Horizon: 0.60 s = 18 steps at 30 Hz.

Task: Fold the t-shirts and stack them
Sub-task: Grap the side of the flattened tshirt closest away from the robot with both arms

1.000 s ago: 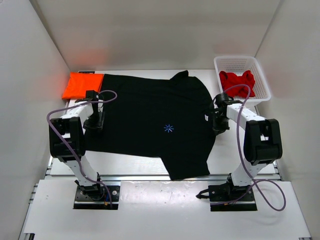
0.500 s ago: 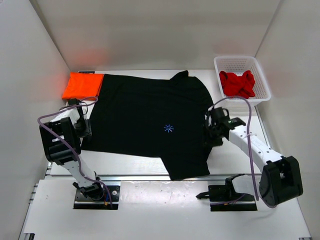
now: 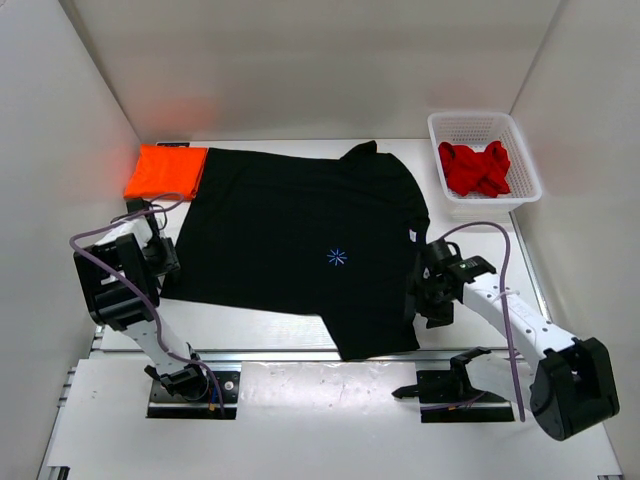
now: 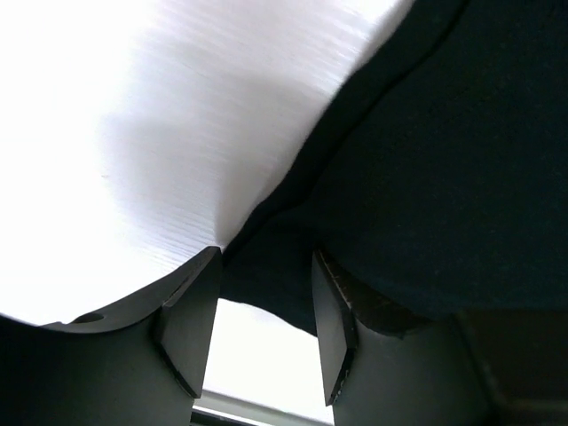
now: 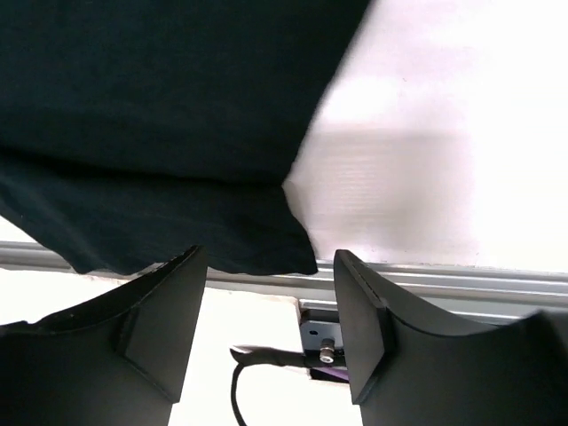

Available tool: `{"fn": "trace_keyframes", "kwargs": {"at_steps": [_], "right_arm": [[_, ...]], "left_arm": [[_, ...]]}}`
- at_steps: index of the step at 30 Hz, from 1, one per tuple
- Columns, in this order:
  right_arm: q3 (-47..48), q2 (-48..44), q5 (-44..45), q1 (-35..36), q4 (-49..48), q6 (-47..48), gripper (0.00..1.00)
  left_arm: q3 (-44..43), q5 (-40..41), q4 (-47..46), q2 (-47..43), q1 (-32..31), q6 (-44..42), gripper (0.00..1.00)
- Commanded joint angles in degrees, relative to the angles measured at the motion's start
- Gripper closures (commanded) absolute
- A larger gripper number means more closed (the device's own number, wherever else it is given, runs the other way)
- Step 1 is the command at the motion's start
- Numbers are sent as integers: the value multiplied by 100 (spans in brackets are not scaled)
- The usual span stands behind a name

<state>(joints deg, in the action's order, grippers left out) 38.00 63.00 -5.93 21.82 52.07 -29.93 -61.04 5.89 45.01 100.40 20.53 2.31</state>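
**Three t-shirts, one tabletop: both end effectors open**

Item 1: black t-shirt (image 3: 300, 250). It is spread flat across the middle of the white tabletop (image 3: 240, 322), with the collar toward the right side. A small pale blue star print sits near its centre. It is the largest item present.

Item 2: orange t-shirt (image 3: 163, 172). It is folded into a compact rectangle at the far-left corner. Its right edge touches or slips just under the black t-shirt; which of the two cannot be told.

Item 3: red t-shirt (image 3: 475, 168). It lies crumpled inside the white mesh basket (image 3: 470, 125) at the far-right corner, well apart from the other two.

Left end effector (image 4: 264, 266): set low at the black t-shirt's left edge. Its fingers stand apart, and the dark hem runs into the gap between them without being pinched. Bare tabletop shows on one side of the hem.

Right end effector (image 5: 271, 257): set low at the black t-shirt's right edge, toward the near corner. Its fingers are spread wide and hold nothing — the hem's corner lies just beyond the fingertips.
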Motion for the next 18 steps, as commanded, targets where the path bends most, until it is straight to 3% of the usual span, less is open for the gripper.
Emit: {"fn": "trace_keyframes", "kwargs": {"at_steps": [1, 13, 15, 18], "right_arm": [[-240, -113, -109, -29, 101, -346, 43], [-328, 450, -558, 331, -548, -425, 43], [-372, 415, -619, 436, -610, -461, 44], [-442, 397, -637, 507, -576, -557, 45]], "left_arm": [[205, 693, -581, -467, -67, 103, 44], [549, 194, -661, -416, 108, -151, 47], [514, 36, -617, -180, 196, -152, 54], [400, -88, -547, 58, 223, -169, 79]]}}
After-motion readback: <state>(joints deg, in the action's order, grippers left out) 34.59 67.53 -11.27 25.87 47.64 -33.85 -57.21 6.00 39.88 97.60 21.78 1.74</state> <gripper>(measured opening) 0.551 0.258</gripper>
